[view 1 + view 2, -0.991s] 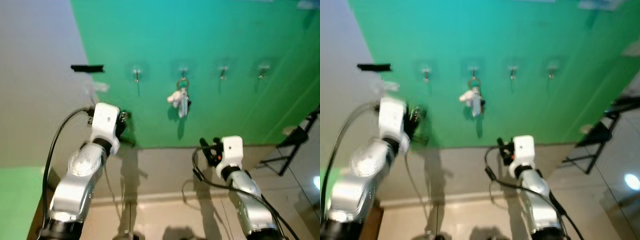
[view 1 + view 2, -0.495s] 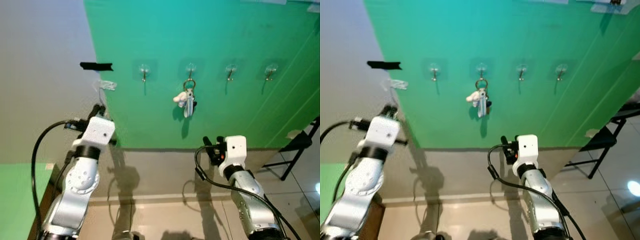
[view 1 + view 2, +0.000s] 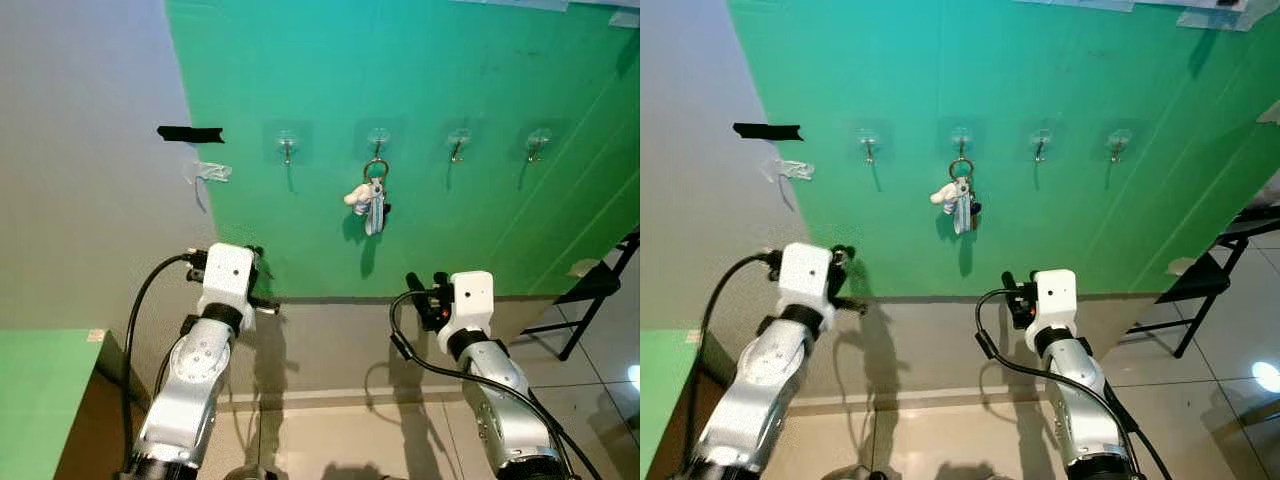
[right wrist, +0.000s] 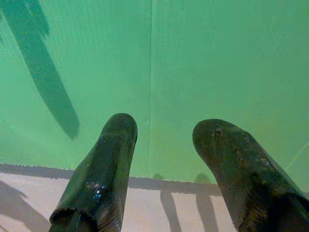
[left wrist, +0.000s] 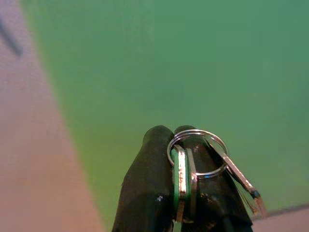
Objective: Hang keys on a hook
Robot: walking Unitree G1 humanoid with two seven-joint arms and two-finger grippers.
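Four clear stick-on hooks run in a row on the green wall panel (image 3: 480,80). The leftmost hook (image 3: 287,148) is bare. The second hook (image 3: 378,140) carries a key bunch with a white charm (image 3: 366,198). My left gripper (image 5: 173,133) is shut on a set of keys (image 5: 179,174) with a silver ring; it is held low, below and left of the bare leftmost hook, near the panel's bottom edge (image 3: 254,262). My right gripper (image 4: 161,128) is open and holds nothing, pointing at the wall's lower part (image 3: 425,285).
A strip of black tape (image 3: 190,133) and a scrap of clear tape (image 3: 212,172) stick to the grey wall left of the panel. A black folding stand (image 3: 592,288) is at the right. A green surface (image 3: 40,400) lies at lower left.
My left arm has swung right, from beside the grey wall back toward the green panel's lower edge, with the keys held. The right arm has stayed put. The camera shifted slightly.
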